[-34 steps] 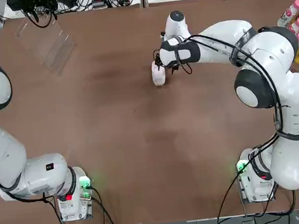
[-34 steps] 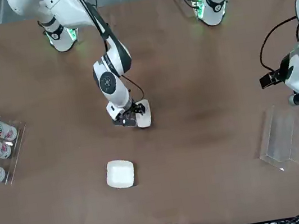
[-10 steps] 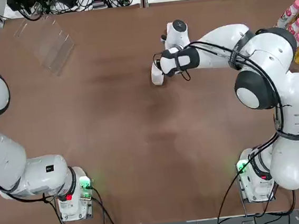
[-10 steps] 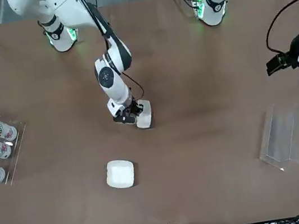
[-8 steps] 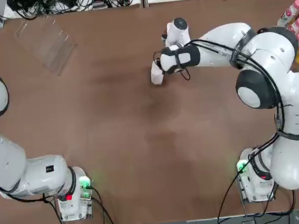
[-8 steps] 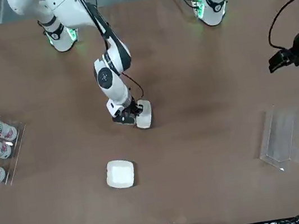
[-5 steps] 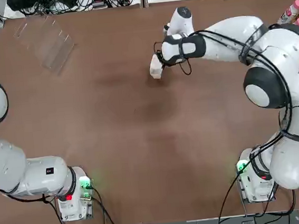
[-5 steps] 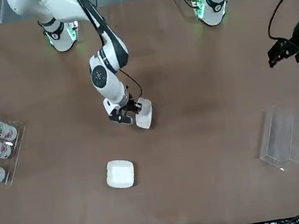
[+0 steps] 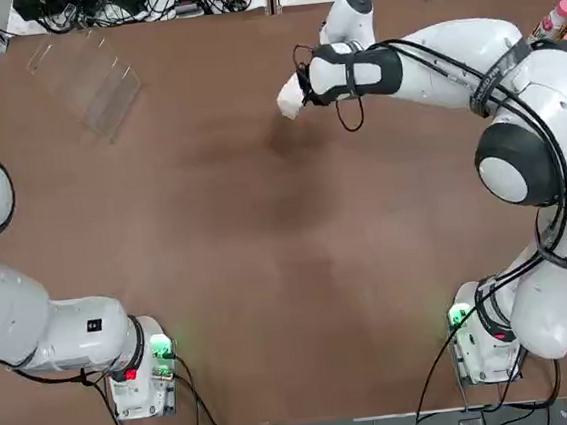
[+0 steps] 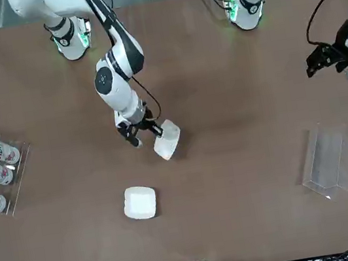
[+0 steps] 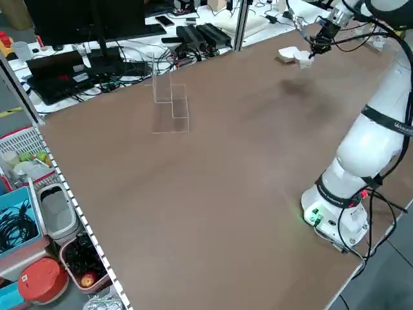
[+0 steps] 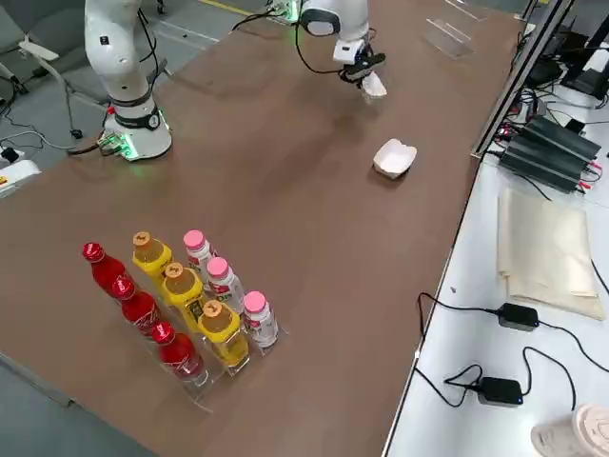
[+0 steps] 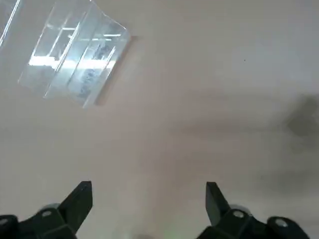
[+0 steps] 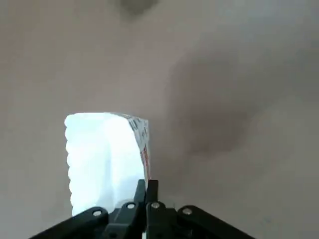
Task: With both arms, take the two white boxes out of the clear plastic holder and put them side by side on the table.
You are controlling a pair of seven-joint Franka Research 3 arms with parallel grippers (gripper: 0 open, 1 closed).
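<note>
Clear plastic forms the holder [image 9: 85,79], which stands near the far left corner of the tabletop [image 9: 269,274] with no box in its slanted slots. Another clear rack [image 12: 195,328] at the right edge holds red, yellow and white pink-capped bottles. One white box [image 10: 140,202] lies flat on the tabletop close to the far edge, right of the middle. The right gripper [image 10: 140,134] has its fingers closed tightly on an edge of the second white box [image 10: 166,139], which hangs tilted above the tabletop, not far from the first box. The left gripper [image 13: 148,201] hovers with its fingers wide apart and holding nothing, near the left edge beside the holder. Between both arms the middle of the tabletop gives wide free room.
</note>
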